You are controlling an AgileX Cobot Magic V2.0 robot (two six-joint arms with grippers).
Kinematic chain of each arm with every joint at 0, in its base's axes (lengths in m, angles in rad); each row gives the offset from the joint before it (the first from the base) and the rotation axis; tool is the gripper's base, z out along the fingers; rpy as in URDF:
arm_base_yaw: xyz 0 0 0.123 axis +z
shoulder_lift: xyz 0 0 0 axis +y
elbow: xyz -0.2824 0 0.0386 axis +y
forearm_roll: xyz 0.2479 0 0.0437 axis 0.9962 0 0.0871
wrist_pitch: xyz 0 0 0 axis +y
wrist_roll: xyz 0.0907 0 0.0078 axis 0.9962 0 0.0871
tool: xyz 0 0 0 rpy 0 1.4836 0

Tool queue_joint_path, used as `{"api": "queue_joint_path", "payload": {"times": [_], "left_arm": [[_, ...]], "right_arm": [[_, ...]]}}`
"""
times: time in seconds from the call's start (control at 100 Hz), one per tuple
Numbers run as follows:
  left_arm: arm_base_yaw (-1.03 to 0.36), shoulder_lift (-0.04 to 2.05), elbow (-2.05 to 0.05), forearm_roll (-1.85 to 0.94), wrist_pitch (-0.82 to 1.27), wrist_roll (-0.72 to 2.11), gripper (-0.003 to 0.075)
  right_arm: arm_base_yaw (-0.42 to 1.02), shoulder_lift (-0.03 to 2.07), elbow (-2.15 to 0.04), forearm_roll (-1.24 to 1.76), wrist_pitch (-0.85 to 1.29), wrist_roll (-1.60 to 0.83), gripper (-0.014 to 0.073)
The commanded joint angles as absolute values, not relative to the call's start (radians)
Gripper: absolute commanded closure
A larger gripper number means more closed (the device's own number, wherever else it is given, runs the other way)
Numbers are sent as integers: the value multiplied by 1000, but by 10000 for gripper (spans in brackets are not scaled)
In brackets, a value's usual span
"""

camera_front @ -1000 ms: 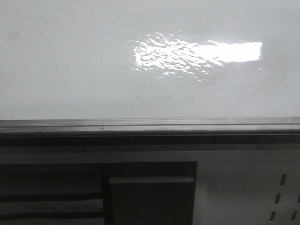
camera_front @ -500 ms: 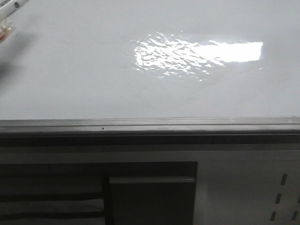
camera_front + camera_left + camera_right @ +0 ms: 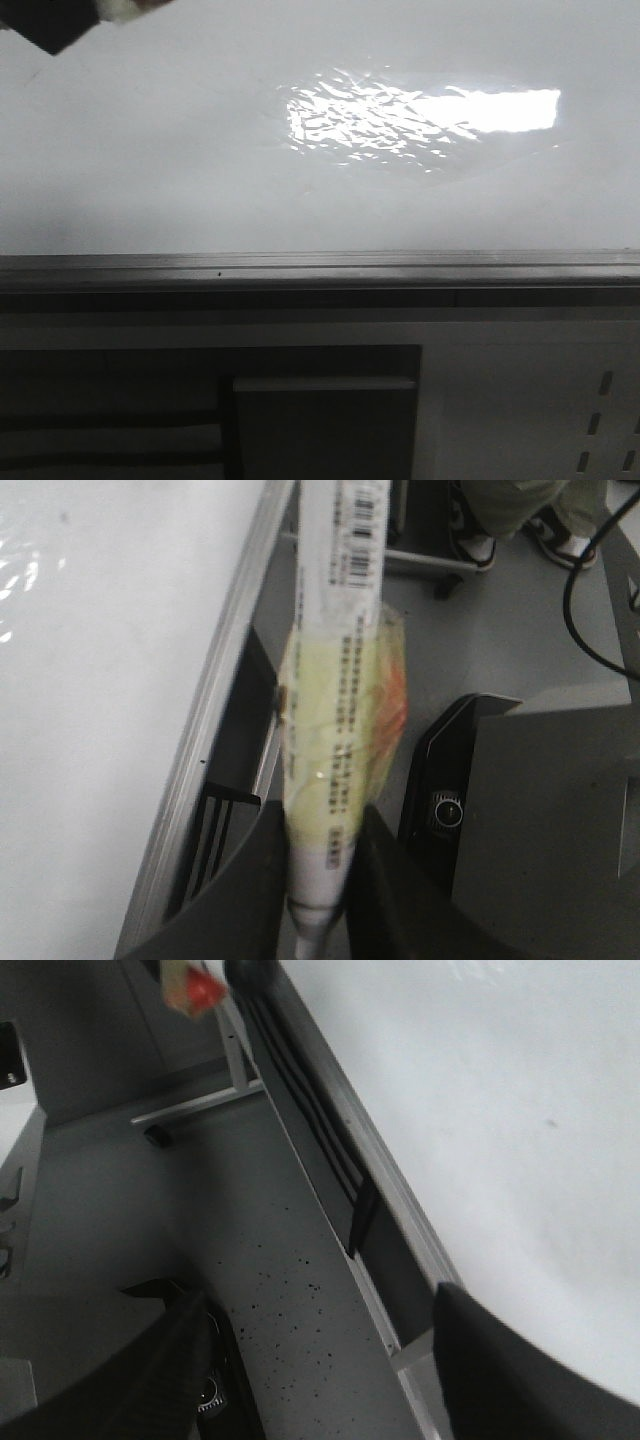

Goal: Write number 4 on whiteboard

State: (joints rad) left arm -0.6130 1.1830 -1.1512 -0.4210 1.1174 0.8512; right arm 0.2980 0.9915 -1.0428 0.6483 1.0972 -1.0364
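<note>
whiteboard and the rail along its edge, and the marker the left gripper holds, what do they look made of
The whiteboard looks like a glossy coated panel: it mirrors a bright rippled glare patch. The rail seems brushed grey metal, likely aluminium, with long dull streaks. The marker in the left gripper looks like white plastic with a printed label and clear yellowish tape.

Pretty dim and grey on my feeds. There's a blown-out rippled glare patch on the whiteboard, well above its rail. Both wrist views look soft.

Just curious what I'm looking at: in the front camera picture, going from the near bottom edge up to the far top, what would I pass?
Dark recessed box → grey metal rail → whiteboard → bright glare patch → dark arm part at the top left corner.
</note>
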Motion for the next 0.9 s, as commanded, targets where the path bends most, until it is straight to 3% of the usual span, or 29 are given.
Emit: {"api": "queue_joint_path", "payload": {"times": [0.0, 0.31, 0.71, 0.89], "left_arm": [[-676, 1204, -1214, -412, 1098, 854, 741], [-788, 1297, -1311, -371, 1097, 856, 741], [-793, 1297, -1314, -335, 1089, 856, 741], [-793, 1297, -1314, -335, 1089, 856, 741]], "right_arm": [[367, 1031, -1112, 706, 1039, -1101, 178], [522, 1167, -1164, 711, 967, -1187, 178], [536, 1187, -1164, 729, 942, -1187, 180], [536, 1187, -1164, 751, 942, -1187, 328]]}}
